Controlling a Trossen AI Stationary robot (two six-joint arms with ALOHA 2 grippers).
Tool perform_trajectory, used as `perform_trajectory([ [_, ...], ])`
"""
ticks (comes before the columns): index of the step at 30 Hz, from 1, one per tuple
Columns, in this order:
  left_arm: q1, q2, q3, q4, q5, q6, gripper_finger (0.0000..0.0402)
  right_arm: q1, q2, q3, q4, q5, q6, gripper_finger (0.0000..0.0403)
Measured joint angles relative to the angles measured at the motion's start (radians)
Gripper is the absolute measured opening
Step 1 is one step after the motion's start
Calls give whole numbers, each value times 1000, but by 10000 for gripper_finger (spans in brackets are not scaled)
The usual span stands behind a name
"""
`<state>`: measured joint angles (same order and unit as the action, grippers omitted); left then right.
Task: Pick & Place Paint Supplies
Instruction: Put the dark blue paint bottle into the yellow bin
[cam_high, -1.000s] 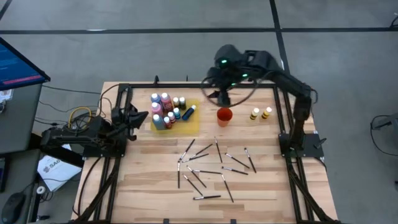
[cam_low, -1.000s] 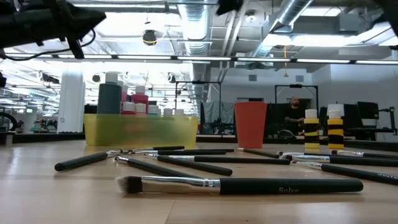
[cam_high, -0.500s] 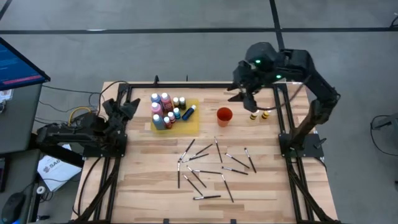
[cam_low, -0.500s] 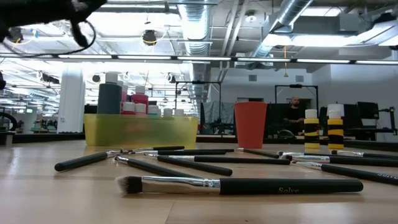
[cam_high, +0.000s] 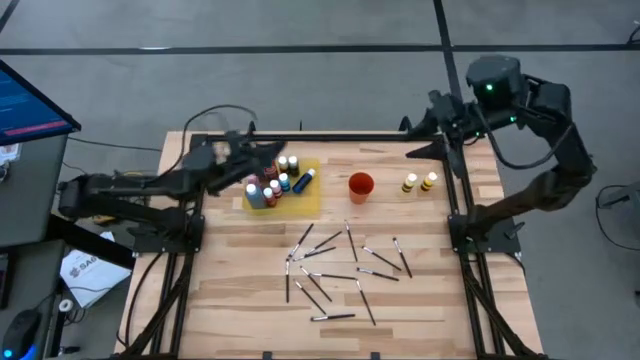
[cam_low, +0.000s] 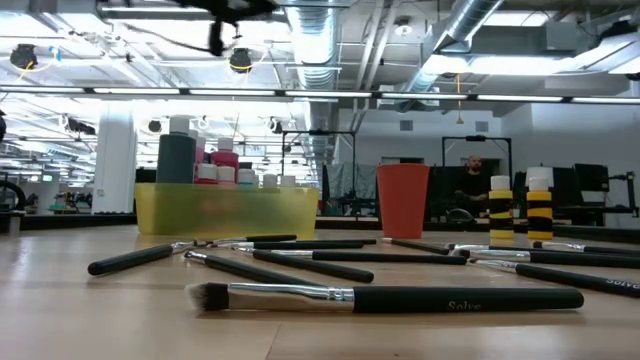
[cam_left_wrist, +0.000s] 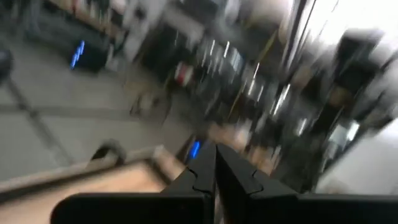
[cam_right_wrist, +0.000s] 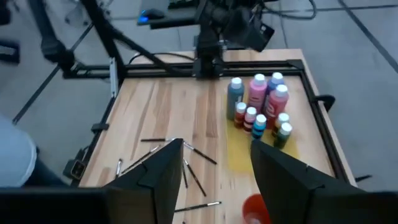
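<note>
nearest the front edge of the tabletop (cam_high: 250, 300), the brushes (cam_high: 330, 265) lie scattered flat, none held. behind them stand the orange-red cup (cam_high: 360, 186) and two yellow bottles (cam_high: 419, 183). the yellow mat (cam_high: 310, 195) carries the clustered paint bottles (cam_high: 268, 178). the left hand (cam_high: 268, 155) hovers clenched and empty over that cluster. the right hand (cam_high: 425, 138), fingers parted and empty, hangs near the far right corner.

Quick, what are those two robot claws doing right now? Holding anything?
Left tool: closed, holding nothing, above the cluster of small paint bottles.
Right tool: open, holding nothing, raised near the table's far right corner.
</note>
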<state>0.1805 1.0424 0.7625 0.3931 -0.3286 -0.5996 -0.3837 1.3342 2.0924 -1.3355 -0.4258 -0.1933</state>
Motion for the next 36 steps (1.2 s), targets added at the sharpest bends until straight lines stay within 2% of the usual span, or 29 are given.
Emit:
perform_trajectory([
  [5,48,184,209,-229,167,81,25,-13,-110,-187,101,0,61,182],
  [9,75,277,340,-469,180,133,66,-13,-177,-319,174,0,94,184],
  [13,108,368,394,-667,180,156,115,-13,-226,-422,238,1,125,187],
  [18,137,479,395,-735,181,158,164,-13,-262,-498,298,1,142,186],
  [23,146,571,395,-755,181,176,188,-13,-269,-510,306,2,148,183],
  [28,147,624,395,-814,179,182,196,-13,-268,-510,326,4,168,184],
  [36,150,669,397,-839,170,310,189,-13,-267,-510,330,7,169,180],
])
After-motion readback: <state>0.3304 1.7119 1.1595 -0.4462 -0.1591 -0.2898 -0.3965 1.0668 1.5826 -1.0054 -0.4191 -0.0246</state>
